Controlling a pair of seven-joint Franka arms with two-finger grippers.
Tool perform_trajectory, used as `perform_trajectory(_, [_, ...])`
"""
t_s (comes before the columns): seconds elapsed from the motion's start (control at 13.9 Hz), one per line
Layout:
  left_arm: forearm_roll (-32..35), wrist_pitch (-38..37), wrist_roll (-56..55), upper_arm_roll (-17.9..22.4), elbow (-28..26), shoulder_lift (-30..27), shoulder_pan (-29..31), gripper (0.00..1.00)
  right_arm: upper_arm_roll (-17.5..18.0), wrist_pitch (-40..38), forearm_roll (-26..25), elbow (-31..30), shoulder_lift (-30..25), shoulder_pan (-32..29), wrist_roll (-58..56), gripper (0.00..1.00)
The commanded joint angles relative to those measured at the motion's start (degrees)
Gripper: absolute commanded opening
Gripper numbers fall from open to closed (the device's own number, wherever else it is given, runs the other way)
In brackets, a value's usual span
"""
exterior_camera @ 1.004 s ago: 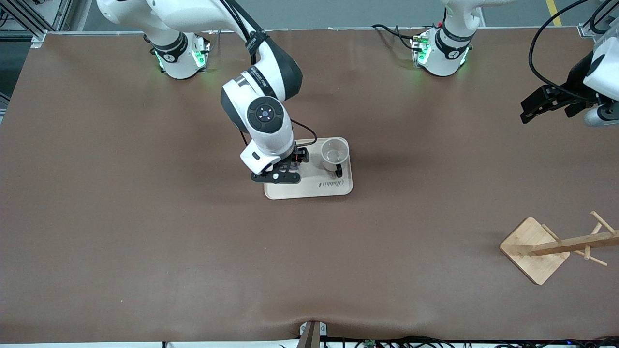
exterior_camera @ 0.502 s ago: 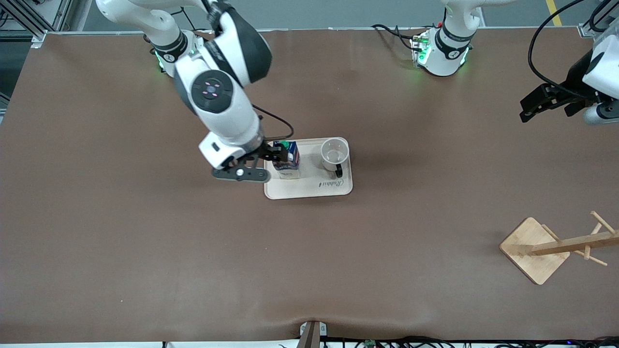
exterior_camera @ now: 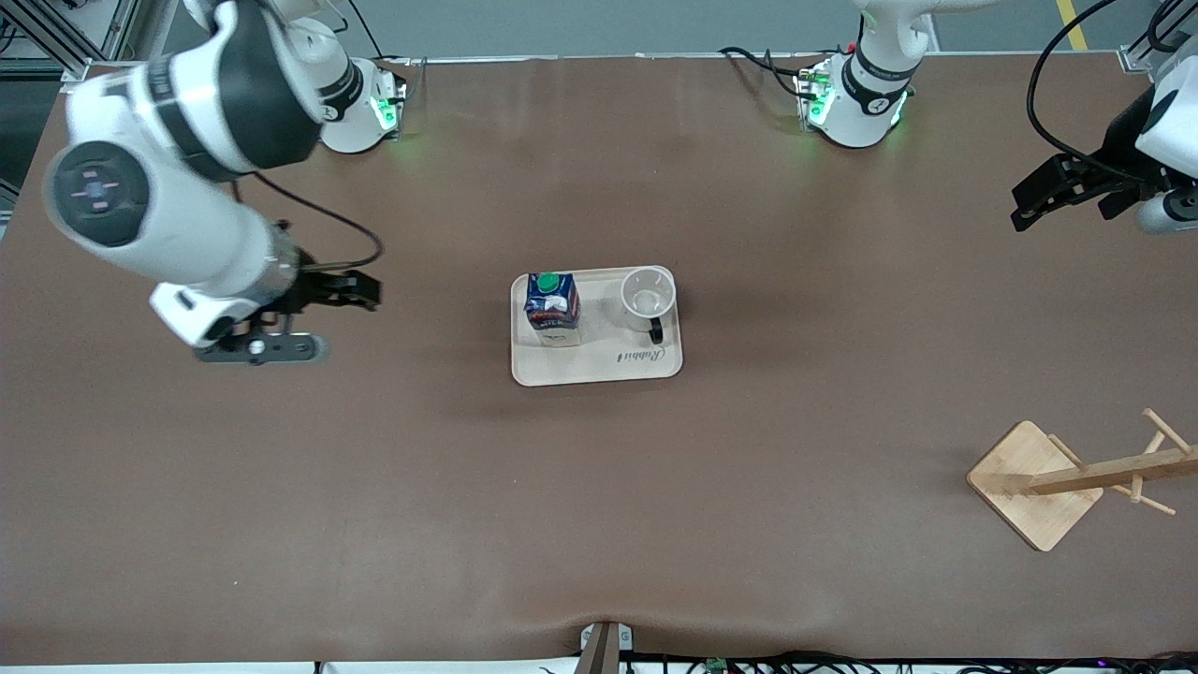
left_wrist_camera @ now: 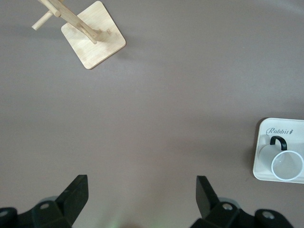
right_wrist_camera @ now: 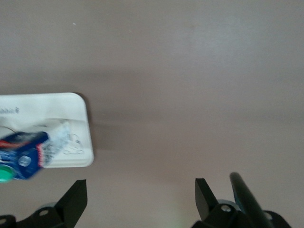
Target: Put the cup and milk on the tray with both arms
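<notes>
- Table (exterior_camera: 599, 524): wide, flat, covered in a matte brown sheet with faint creases near the front camera's edge; bare around the tray.
- Step judged: placing is taken as done, since both items are seen standing on the tray and neither is gripped. What is left appears to be only parking the arms; no further grasp is judged necessary (any return pass over the tray would need height above the carton's cap).
- Right gripper (exterior_camera: 360, 290): held over bare table toward the right arm's end, well apart from the tray; fingers spread wide, nothing between them, as confirmed in the right wrist view (right_wrist_camera: 137, 202).
- Left gripper (exterior_camera: 1039, 198): held over the left arm's end of the table, waiting; in the left wrist view (left_wrist_camera: 140, 197) its black fingers are seen apart and empty.
- Wooden rack (exterior_camera: 1076, 479): pale bamboo, square base with a peg-studded post, nearer the front camera at the left arm's end; untouched.
- Tray (exterior_camera: 599, 367): flat cream rectangle, rounded corners, smooth, script word on the bare part; mid-table.
- Milk (exterior_camera: 551, 307): small boxy carton, dark blue with red patch, pale lower part, round green cap; upright on the tray's end toward the right arm.
- Cup (exterior_camera: 648, 298): small white round mug, glossy, thin black loop handle turned toward the front camera; upright beside the milk, not touching it.
</notes>
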Motion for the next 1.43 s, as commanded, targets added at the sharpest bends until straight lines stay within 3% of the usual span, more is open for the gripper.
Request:
perform_trajectory(0.0, [0.9,-1.1,1.2,0.0,0.1,-0.7,0.2,1.0,1.2,4.7,-2.9,-10.0,-8.2,-4.5,-7.3,1.0])
perform_trajectory(0.43, [0.9,-1.2,1.2,0.0,0.2,-0.9,0.3,1.0,1.3,5.0,-2.9,-14.7,-14.5,-14.8,-20.5,1.0])
perform_trajectory(0.79, [0.8,-1.2,1.3,0.0,0.3,-0.8,0.3,1.0,1.3,-2.1,-2.1,-11.5,-16.2,-23.3,-20.7,1.0])
perform_trajectory(1.15, [0.7,-1.2,1.4,0.2,1.8,-0.1,0.4,1.0,0.7,-2.4,-2.9,-3.7,-15.8,-26.7,-20.3,1.0])
perform_trajectory(1.36, [0.8,-1.2,1.3,0.3,2.6,0.3,0.4,1.0,1.2,-2.1,-3.0,-3.4,-15.5,-26.5,-20.3,1.0])
